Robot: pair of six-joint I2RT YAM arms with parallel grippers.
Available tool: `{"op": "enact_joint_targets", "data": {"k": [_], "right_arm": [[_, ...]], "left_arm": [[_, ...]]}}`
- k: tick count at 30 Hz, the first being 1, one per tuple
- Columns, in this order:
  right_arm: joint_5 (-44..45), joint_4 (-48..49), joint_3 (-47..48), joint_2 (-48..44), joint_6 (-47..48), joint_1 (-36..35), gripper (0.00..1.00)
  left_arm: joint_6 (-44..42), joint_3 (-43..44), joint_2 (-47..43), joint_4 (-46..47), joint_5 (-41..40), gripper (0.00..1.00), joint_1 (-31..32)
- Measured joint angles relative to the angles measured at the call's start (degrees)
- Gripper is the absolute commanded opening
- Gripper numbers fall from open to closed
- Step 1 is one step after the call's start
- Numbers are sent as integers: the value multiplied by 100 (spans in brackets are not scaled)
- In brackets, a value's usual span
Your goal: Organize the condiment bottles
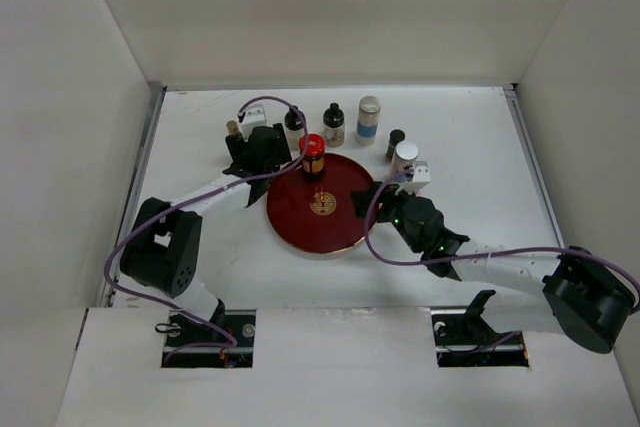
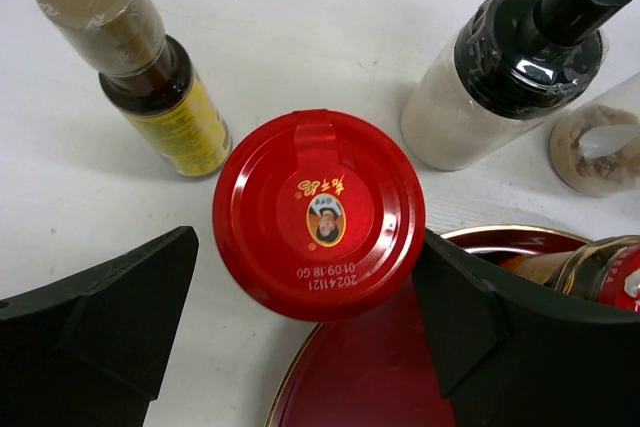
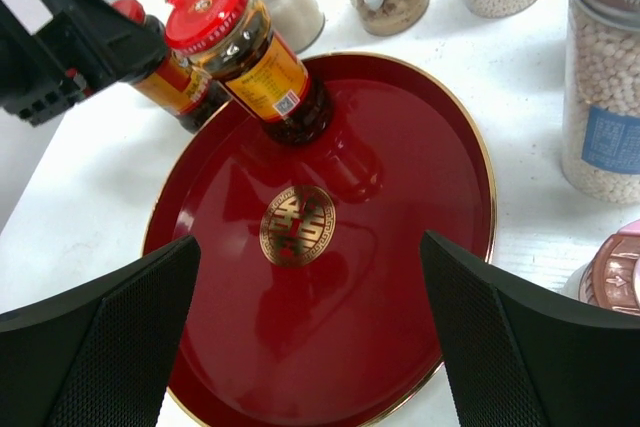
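A red-capped jar [image 2: 318,212] stands upright at the left rim of the round dark red plate [image 2: 350,377]. My left gripper [image 2: 308,257] is open and straddles it: the right finger touches the cap, the left finger [image 2: 110,312] stands apart. In the top view that gripper [image 1: 280,159] hides this jar. A second red-capped jar [image 1: 313,155] stands on the plate's far part and also shows in the right wrist view [image 3: 250,52]. My right gripper [image 3: 310,247] is open and empty above the plate [image 3: 400,197], at its right side in the top view [image 1: 372,195].
A yellow-labelled bottle [image 2: 160,97], a black-capped bottle [image 2: 510,67] and a jar of brown powder [image 2: 600,147] stand behind the plate. A blue-banded jar [image 1: 368,119], a small dark bottle [image 1: 396,140] and a silver-capped white jar [image 1: 405,159] stand at the right. A pink lid [image 3: 615,272] is beside my right finger.
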State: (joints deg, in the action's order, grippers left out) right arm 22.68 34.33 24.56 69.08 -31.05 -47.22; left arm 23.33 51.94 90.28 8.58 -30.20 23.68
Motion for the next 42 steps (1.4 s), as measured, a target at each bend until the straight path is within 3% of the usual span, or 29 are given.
{"op": "enact_joint_targets", "data": {"k": [3,8,12,17,27,33,42], "right_arm": [[-28,0,0,35,0,0,94],[-52,0,0,35,2,0,94],[-68,-2,0,35,13,0,95],[-70,-2,0,44,17,0,94],[-120,2,2,83,15,0,94],[-129,4,2,83,13,0,94],[-129,7,0,70,15,37,94]], "left_arm": [[-63,26,118,164,0,81,0],[-179,57,210,289,0,59,2],[-249,63,210,286,-28,52,20],[-608,-2,-66,76,-437,50,260],[-981,-249,-1952,-111,-1075,48,1248],[-527,-586,-2015,-431,-916,48,1768],[-9,-979,-1502,-708,-487,48,1685]]}}
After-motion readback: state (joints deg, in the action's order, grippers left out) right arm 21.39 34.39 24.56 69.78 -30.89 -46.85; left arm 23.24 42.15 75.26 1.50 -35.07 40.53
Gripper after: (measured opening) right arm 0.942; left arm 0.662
